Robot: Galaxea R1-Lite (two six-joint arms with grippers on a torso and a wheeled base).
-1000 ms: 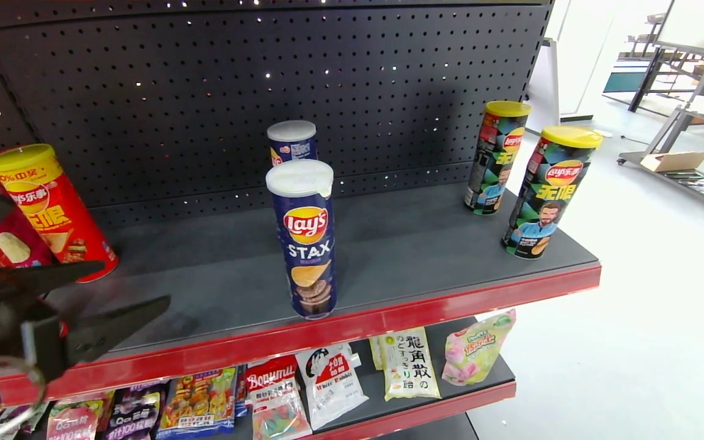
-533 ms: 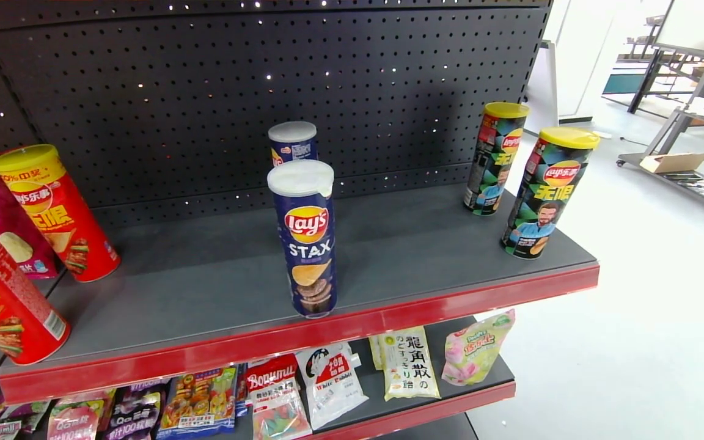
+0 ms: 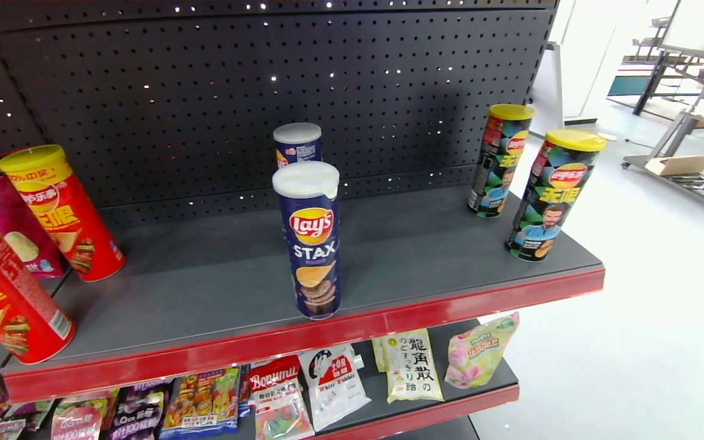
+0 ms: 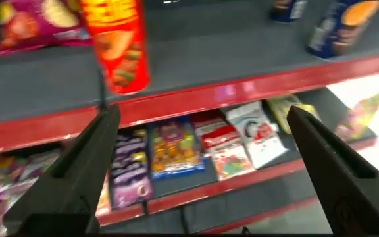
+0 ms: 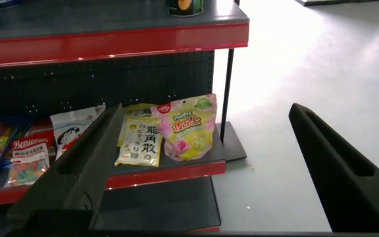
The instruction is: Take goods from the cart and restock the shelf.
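- the shelf [image 3: 205,275], a dark grey board with a red front edge, is being shown in the head view, backed by a black perforated panel [image 3: 144,91].
- a front blue can [image 3: 310,241] is being kept upright at the middle of the shelf, just behind the red edge; a rear blue can [image 3: 297,143] is being kept upright straight behind it, close to the panel.
- two dark cans with yellow lids are being displayed upright at the right end of the shelf: the rear dark can [image 3: 502,160] further back, and the front dark can [image 3: 553,195] near the front corner, the two standing apart.
- at the left end, a rear red can [image 3: 62,211] and a front red can [image 3: 3,293] are being displayed upright, with a magenta package [image 3: 16,232] partly hidden between them.
- the left gripper [image 4: 202,112] is being held wide open with nothing between its fingers, out in front of the shelf's red edge.
- the right gripper [image 5: 206,108] is likewise being held wide open and empty, facing the lower shelf [image 3: 437,410] near the right end of the unit.
- on the lower shelf, snack bags are being displayed in a row, among them a white bag [image 3: 333,385], a pale yellow bag [image 3: 413,365] and a pink and green pouch [image 3: 480,351].
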